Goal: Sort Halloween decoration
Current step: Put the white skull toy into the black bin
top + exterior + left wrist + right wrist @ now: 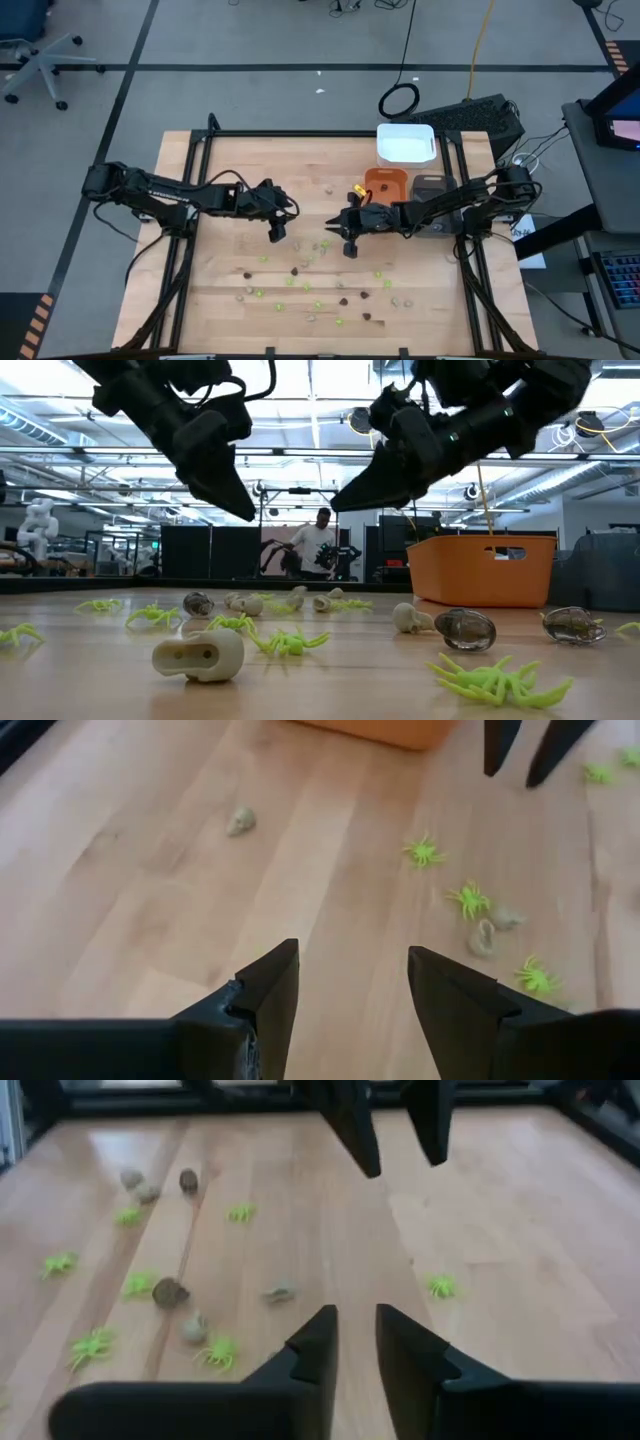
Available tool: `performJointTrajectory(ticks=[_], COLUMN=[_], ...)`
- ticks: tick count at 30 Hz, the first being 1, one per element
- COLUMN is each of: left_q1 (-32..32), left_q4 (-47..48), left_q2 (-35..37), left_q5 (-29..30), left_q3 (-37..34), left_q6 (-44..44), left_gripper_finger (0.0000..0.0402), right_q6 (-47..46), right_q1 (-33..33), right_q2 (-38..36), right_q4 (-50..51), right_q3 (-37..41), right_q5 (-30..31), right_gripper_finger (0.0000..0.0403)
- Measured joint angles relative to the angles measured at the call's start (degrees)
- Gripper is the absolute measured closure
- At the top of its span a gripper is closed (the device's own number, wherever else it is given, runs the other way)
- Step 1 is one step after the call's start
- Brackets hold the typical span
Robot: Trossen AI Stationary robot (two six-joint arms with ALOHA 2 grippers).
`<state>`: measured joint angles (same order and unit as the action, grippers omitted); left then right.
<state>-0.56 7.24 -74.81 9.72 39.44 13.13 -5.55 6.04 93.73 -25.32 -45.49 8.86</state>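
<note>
1. Above the middle of the pale wooden table point(230, 290), the left arm's dark two-finger gripper point(277, 235) hangs clear of the surface, jaws part open with nothing between them.
2. Just across from it, fingertips pointing its way, hangs the right arm's dark two-finger gripper point(347, 247), also off the wood; its fingers point(310, 1355) stand a narrow gap apart and hold nothing.
3. Between the two grippers lies a small cluster of Halloween decoration pieces point(325, 243), lime-green plastic spiders and pale beige-grey skull-like bits.
4. On the near side of both grippers, towards the table's front edge, more pieces lie loose: lime-green spiders point(492, 678), dark brown rounded beetle-like pieces point(466, 628) and a pale beige-grey skull point(199, 656).
5. On the far side of the left gripper, one beige-grey piece point(240, 820) lies alone on bare wood.
6. Behind the right gripper, beside its arm, sits an orange plastic tray point(385, 183); a grey tray point(432, 184) stands just next to it, and a white rectangular tray point(405, 143) beyond both.
7. In the room behind, a person point(318, 546) stands well apart from the table.
</note>
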Motion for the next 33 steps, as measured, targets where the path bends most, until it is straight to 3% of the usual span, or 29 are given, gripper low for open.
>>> performJointTrajectory(ticks=[11,15,23,33], left_q1=[-3.1,-4.8,-8.6,-10.8], left_q4=[-2.2,-2.3,-2.2,-2.3], left_q2=[0.0,0.0,0.0,0.0], left_q5=[-0.2,-0.2,0.6,3.5], left_q3=[-2.8,-2.9,-2.9,-2.9], left_q6=[2.7,3.1,3.1,3.1], left_gripper_finger=[0.0210,0.0210,0.0210,0.0210], right_q6=[-2.9,-5.7,-6.5,-5.3], right_q1=[2.4,2.5,2.5,2.2], right_q2=[3.6,6.4,13.7,18.6], right_q4=[11.1,12.8,26.1,26.1], right_q3=[-6.7,-9.8,-19.7,-21.2], right_q5=[-2.5,-3.2,-1.2,-1.4], right_gripper_finger=[0.0269,0.0260,0.0254,0.0254])
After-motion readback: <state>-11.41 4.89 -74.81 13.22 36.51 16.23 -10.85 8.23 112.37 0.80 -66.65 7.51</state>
